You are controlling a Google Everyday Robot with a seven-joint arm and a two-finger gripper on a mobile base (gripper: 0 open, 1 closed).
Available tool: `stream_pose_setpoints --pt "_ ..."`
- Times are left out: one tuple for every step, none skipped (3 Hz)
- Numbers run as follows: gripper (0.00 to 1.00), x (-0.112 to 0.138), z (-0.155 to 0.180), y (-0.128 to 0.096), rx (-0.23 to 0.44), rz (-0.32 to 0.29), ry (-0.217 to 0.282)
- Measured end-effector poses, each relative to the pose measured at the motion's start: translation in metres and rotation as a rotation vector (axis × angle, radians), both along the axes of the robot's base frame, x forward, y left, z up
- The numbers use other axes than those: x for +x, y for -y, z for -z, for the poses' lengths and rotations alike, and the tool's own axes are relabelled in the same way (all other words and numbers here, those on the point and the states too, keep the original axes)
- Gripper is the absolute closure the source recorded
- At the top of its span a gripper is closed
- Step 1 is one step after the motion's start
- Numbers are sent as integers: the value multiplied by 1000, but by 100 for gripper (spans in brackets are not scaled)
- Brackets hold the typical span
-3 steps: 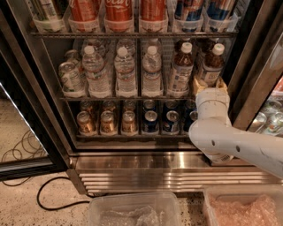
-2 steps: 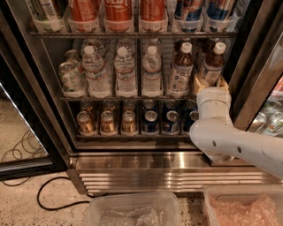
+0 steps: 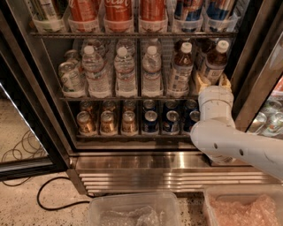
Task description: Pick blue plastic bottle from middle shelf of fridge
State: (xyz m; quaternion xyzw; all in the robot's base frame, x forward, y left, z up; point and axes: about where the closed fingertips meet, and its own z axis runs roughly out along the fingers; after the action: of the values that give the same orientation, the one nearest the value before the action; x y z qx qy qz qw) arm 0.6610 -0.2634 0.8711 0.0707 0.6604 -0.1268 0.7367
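Two slim bottles of dark drink with white caps and pale blue labels are at the right end of the middle shelf [image 3: 128, 98] of the fridge [image 3: 146, 170]. My gripper [image 3: 212, 83] is at the base of the rightmost blue plastic bottle [image 3: 215, 59], reaching in from the lower right on a white arm [image 3: 234, 143]. The arm's wrist hides the bottle's bottom. The bottle is tilted, lifting off the shelf in my gripper. Its twin [image 3: 181, 70] stands just to the left.
Clear water bottles [image 3: 125, 73] fill the shelf's left lanes. Gold cans [image 3: 108, 121] and blue cans [image 3: 150, 121] sit on the rack below, red cola cans [image 3: 117, 11] above. Two clear plastic bins [image 3: 132, 209] [image 3: 243, 207] stand on the floor in front. A black cable [image 3: 48, 194] lies at the left.
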Motion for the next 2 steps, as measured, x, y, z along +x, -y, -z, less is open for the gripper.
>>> stream_pose_setpoints --pt "100 -7 -15 -3 -10 -8 34" --pt "100 -18 -29 -8 -21 -41 56"
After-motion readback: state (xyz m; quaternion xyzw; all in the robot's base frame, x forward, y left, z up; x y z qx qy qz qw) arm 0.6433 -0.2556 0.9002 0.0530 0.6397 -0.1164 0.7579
